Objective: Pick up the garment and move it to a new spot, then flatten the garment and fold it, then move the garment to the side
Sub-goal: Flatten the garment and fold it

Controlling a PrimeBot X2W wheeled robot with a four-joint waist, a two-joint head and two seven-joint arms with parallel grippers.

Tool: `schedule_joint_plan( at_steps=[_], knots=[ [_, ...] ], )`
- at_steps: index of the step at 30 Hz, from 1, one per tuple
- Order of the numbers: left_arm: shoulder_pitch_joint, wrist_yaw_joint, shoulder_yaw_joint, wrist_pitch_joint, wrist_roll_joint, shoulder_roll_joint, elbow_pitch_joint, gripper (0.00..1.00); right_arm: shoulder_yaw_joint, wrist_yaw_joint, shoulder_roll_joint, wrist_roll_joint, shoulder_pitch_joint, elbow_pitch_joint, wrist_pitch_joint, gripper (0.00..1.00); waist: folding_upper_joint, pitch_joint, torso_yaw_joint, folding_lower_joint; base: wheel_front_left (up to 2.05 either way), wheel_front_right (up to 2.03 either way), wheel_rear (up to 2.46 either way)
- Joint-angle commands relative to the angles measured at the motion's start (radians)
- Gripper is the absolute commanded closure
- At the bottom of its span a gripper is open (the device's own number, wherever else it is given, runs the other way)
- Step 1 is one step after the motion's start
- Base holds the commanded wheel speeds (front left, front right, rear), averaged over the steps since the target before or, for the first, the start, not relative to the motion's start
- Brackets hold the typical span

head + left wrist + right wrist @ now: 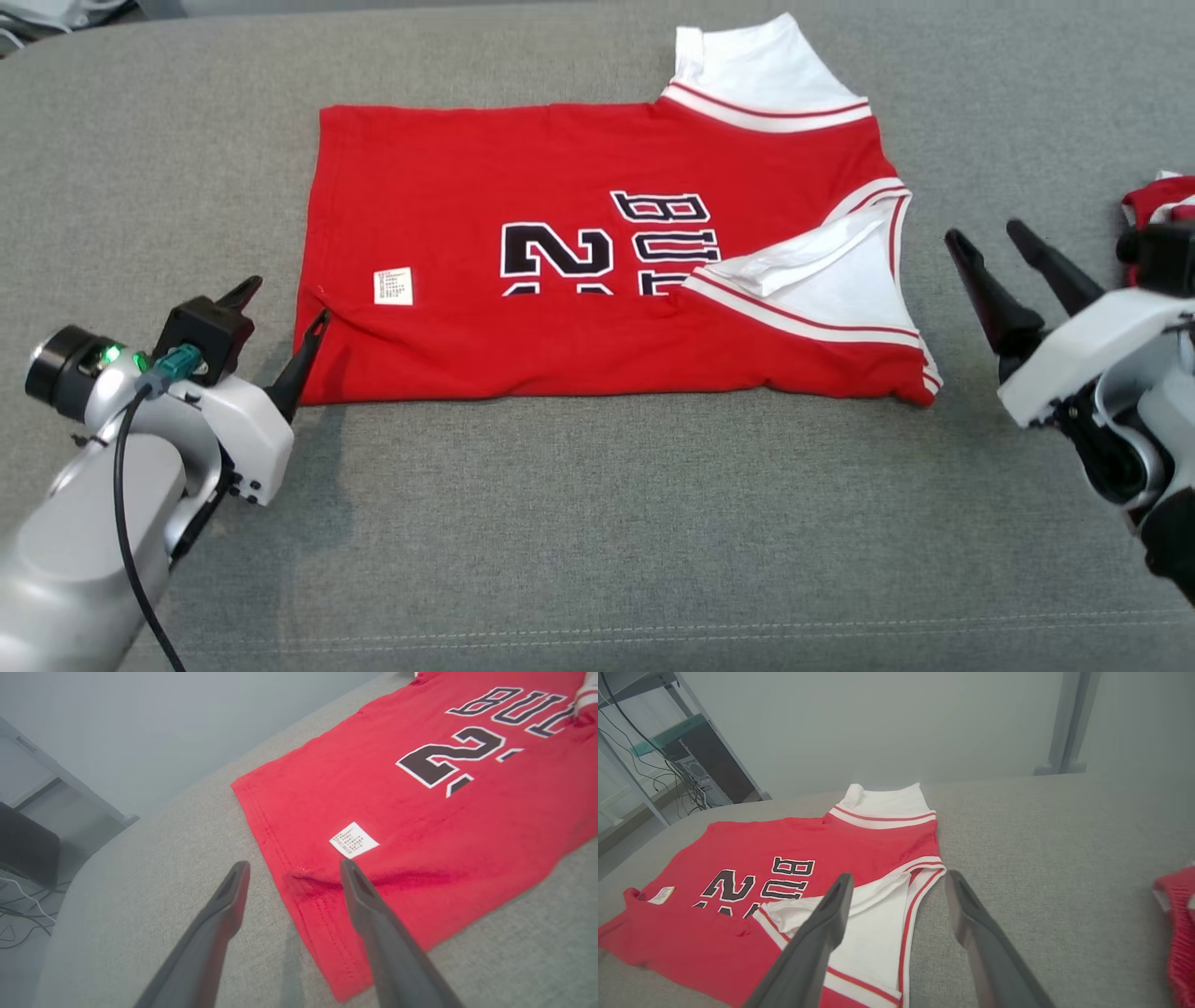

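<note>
A red jersey with white trim and black lettering, the garment (579, 252), lies on the grey cushion with its near long edge folded up over the number. My left gripper (280, 308) stands open at the garment's near left corner, one fingertip over the hem, holding nothing. In the left wrist view the garment (420, 812) lies ahead and the left gripper (293, 870) straddles the hem beside a white label. My right gripper (990, 245) is open, just off the right end of the garment. The right wrist view shows the garment (784, 882) under and left of the right gripper (900, 879).
A second red and white cloth (1158, 210) lies at the right edge, also in the right wrist view as cloth (1178, 933). The grey cushion (597, 523) stretches bare toward me. Beyond its far edge are a shelf frame and cables (668, 765).
</note>
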Motion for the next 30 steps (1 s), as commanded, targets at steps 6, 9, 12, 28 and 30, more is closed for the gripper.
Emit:
schedule_joint_plan(
  at_steps=[6, 9, 12, 28, 30],
  knots=[
    [0.132, 0.061, 0.179, -0.006, 0.012, 0.029, -0.094, 0.0, -0.012, -0.003, 0.02, 0.009, 0.126, 0.001, -0.04, 0.0, 0.0, -0.053, -0.009, 0.0, 0.0, 0.0, 0.0],
    [0.193, 0.068, 0.239, -0.006, 0.031, 0.015, -0.127, 0.0, -0.014, -0.003, 0.041, 0.016, 0.172, 0.005, -0.045, 0.0, 0.0, -0.063, -0.009, 0.0, 0.0, 0.0, 0.0],
    [0.225, 0.066, 0.272, -0.006, 0.046, 0.005, -0.142, 0.0, -0.018, -0.003, 0.056, 0.025, 0.2, 0.014, -0.048, 0.0, 0.0, -0.066, -0.008, 0.0, 0.0, 0.0, 0.0],
    [0.288, -0.006, 0.431, -0.006, 0.2, -0.068, -0.151, 0.0, -0.084, -0.003, 0.167, 0.087, 0.269, 0.132, -0.057, 0.0, 0.0, -0.038, 0.028, 0.0, 0.0, 0.0, 0.0],
    [0.289, -0.015, 0.442, -0.006, 0.215, -0.076, -0.148, 0.0, -0.087, -0.003, 0.172, 0.098, 0.27, 0.138, -0.057, 0.0, 0.0, -0.033, 0.032, 0.0, 0.0, 0.0, 0.0]
  ],
)
